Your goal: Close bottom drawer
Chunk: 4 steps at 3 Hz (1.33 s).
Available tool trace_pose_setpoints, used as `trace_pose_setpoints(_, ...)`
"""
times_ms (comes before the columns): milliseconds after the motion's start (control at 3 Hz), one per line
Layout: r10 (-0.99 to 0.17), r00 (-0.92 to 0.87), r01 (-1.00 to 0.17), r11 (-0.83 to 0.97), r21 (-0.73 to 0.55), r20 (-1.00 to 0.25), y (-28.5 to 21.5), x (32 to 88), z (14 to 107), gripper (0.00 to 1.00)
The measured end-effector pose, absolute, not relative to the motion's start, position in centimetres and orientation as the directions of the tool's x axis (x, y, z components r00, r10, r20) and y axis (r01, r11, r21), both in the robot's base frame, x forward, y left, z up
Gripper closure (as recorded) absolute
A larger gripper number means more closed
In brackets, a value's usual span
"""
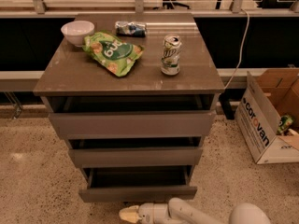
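The bottom drawer (138, 192) is the lowest of three grey-brown drawers. It stands partly open, its flat front a little ahead of the middle drawer (135, 156), with a strip of dark interior showing. My gripper (127, 214) is at the bottom edge of the camera view, just in front of and below the drawer front, its pale fingertips pointing left. The white arm runs off to the lower right.
The top drawer (133, 123) is also slightly open. On the cabinet top (70, 73) lie a white bowl (77, 32), a green chip bag (113, 52), a soda can (171, 55) and a small packet (131, 28). A cardboard box (268, 120) stands on the floor at the right.
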<state>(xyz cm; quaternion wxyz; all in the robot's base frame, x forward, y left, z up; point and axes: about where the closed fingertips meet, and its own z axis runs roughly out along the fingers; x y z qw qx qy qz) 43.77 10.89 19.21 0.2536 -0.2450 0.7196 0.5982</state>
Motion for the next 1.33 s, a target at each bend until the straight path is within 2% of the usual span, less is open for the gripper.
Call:
trace_pose_setpoints(667, -0.061, -0.772, -0.633, 0.170, 0.755, -0.633, 11.3, 41.9, 17.2, 1.00)
trace_pose_setpoints(1333, -0.063, -0.778, -0.625, 0.177, 0.761, -0.625, 12.4, 49.5, 16.0, 1.00)
